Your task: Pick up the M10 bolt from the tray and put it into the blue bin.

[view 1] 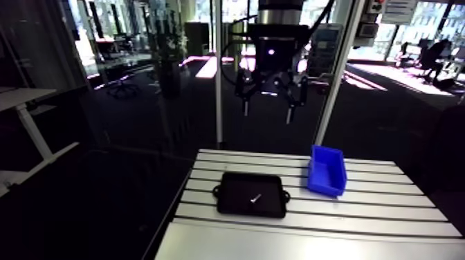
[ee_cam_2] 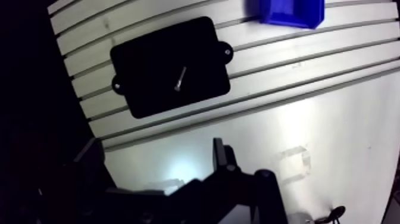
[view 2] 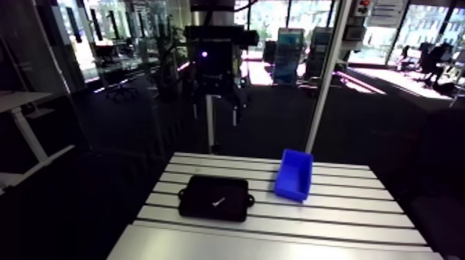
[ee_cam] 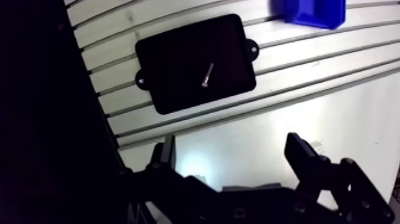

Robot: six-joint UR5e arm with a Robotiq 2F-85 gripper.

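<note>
A black tray (view 1: 250, 194) lies on the slotted table, and a small silver bolt (view 1: 256, 198) rests slanted near its middle. To the tray's right stands the blue bin (view 1: 326, 170), with nothing visible inside. My gripper (view 1: 266, 107) hangs high above the table's near side, well clear of both. In the wrist view the tray (ee_cam: 196, 62) and the bolt (ee_cam: 206, 74) lie far ahead of my gripper (ee_cam: 232, 152). Its two fingers are spread wide with nothing between them. The bin (ee_cam: 311, 12) sits beyond the tray, off to one side.
The slotted aluminium table (view 1: 360, 221) has a smooth pale strip along its near edge. A white vertical post (view 1: 219, 76) rises behind the table on the left, and a slanted post (view 1: 339, 76) rises behind the bin.
</note>
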